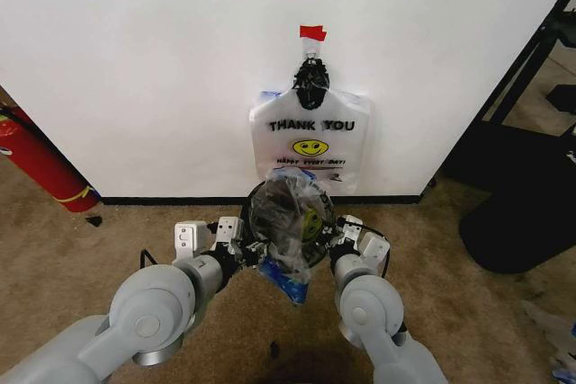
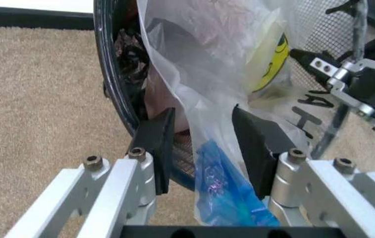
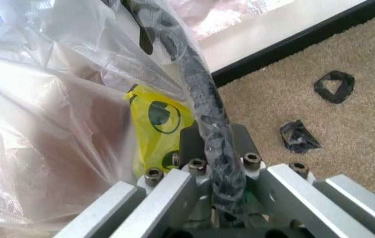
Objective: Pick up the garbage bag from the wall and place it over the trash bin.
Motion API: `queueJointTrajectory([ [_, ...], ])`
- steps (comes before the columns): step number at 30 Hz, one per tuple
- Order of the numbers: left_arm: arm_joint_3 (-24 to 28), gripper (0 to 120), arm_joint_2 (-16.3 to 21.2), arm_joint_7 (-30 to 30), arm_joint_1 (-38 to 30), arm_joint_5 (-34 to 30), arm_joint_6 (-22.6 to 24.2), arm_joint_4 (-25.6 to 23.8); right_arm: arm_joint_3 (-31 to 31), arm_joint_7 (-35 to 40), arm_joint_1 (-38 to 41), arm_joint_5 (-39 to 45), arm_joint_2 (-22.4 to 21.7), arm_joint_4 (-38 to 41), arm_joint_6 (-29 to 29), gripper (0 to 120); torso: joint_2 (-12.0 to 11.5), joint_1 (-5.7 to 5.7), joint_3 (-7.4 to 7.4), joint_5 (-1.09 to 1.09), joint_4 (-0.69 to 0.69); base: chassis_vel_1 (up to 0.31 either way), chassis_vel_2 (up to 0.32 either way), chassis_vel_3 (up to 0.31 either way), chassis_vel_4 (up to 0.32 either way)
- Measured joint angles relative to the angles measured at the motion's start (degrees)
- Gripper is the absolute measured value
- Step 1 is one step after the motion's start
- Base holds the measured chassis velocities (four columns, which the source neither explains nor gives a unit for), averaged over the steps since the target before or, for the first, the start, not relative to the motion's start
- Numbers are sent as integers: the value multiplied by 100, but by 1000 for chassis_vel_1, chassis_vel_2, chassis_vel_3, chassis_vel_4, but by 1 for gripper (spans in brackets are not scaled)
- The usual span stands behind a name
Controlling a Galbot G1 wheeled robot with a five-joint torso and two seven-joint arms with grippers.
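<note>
Head view puts the trash bin on the carpet just in front of the wall, with my two arms reaching to either side of it. The garbage bag is already off the wall and draped across the bin's mouth, so I judge the pick finished and the placing well under way. The flat bundle of spare bags hangs from its black knot under the red tape piece.

In the left wrist view my left gripper has its jaws apart, straddling the bin's rim with the bag's film and a blue handle loop hanging between them, not pinched. In the right wrist view my right gripper is shut at the rim where the plastic wraps over it.

What's left, as I read it: the bag looks bunched rather than spread around the whole rim, so seating it evenly remains.
</note>
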Motion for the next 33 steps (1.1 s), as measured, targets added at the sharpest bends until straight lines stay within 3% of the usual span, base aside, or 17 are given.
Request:
queueJointTrajectory([
  [12, 84, 27, -114, 6, -94, 123, -94, 227, -24, -30, -10, -27, 5, 17, 0, 0, 0, 0, 0, -1, 0, 0, 0, 0, 0],
  [20, 106, 0, -120, 18, -121, 127, -202, 289, -26, -43, -16, -41, 16, 17, -1, 0, 0, 0, 0, -1, 0, 0, 0, 0, 0],
  [33, 77, 0, -104, 66, -75, 197, -297, 214, -8, -70, -41, -55, 19, -18, -4, 0, 0, 0, 0, 0, 0, 0, 0, 0, 0],
])
